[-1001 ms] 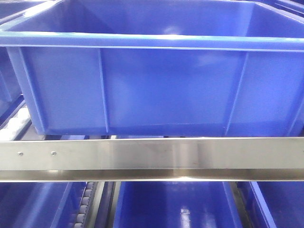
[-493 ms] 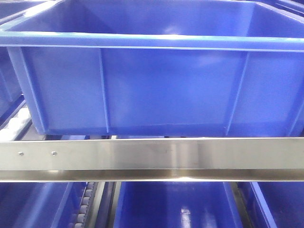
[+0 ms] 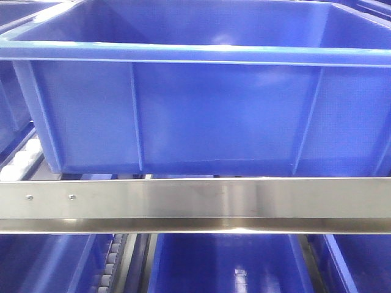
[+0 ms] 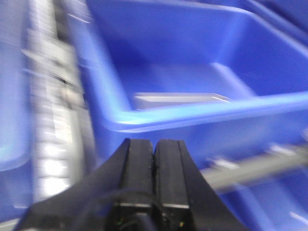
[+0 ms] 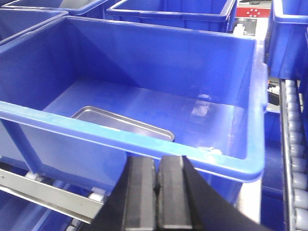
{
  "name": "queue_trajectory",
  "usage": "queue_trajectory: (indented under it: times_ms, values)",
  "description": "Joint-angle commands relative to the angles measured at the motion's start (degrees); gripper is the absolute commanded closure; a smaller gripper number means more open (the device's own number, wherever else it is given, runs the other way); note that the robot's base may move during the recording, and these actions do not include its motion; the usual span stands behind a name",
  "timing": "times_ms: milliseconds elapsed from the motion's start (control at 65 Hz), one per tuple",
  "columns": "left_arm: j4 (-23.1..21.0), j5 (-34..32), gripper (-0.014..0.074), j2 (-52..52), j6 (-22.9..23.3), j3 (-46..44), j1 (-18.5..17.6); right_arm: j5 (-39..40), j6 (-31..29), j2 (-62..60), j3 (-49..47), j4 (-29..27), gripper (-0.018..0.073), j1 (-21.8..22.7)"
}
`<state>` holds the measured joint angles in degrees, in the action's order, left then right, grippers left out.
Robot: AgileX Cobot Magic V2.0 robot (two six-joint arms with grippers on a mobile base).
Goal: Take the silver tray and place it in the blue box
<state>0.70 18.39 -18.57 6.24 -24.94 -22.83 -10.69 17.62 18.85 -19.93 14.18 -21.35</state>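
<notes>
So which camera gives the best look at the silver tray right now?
The right wrist view: the silver tray lies sharp on the floor of the blue box, near its front wall. The left wrist view shows it blurred. The front view shows only the box's outer wall.

steel rail [image 3: 195, 204], roller tracks [image 5: 296, 159]

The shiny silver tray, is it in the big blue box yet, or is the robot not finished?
It looks done. The shiny rectangular silver metal tray already lies flat on the floor of the large blue plastic box, near its front wall. Nothing is in hand: the left gripper and the right gripper both have their fingers shut on nothing, outside the box. Nothing obvious is left except perhaps pulling the arms away.
</notes>
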Motion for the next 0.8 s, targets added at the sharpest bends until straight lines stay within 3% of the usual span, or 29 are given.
queue_trajectory:
  times_ms: [0,185,323,400,477,785]
  values:
    - [-1.4,-6.5,0.0701,3.2,-1.8,2.0,5.0,5.2,-0.7,0.4,-1.6,0.8,0.0501,0.2]
    - [-5.6,-11.1,0.0701,13.0,-3.1,13.9,15.6,5.2,-0.7,0.4,-1.6,0.8,0.0501,0.2]
    - [-5.8,-16.5,0.0701,19.1,-3.1,22.4,20.0,5.2,-0.7,0.4,-1.6,0.8,0.0501,0.2]
    - [-6.0,-21.4,0.0701,20.3,-3.1,26.8,20.5,5.2,-0.7,0.4,-1.6,0.8,0.0501,0.2]
    - [-6.0,-12.6,0.0701,20.1,-3.1,26.0,20.6,5.2,-0.7,0.4,-1.6,0.8,0.0501,0.2]
    - [-6.0,-8.1,0.0701,20.1,-3.1,26.5,20.6,5.2,-0.7,0.4,-1.6,0.8,0.0501,0.2]
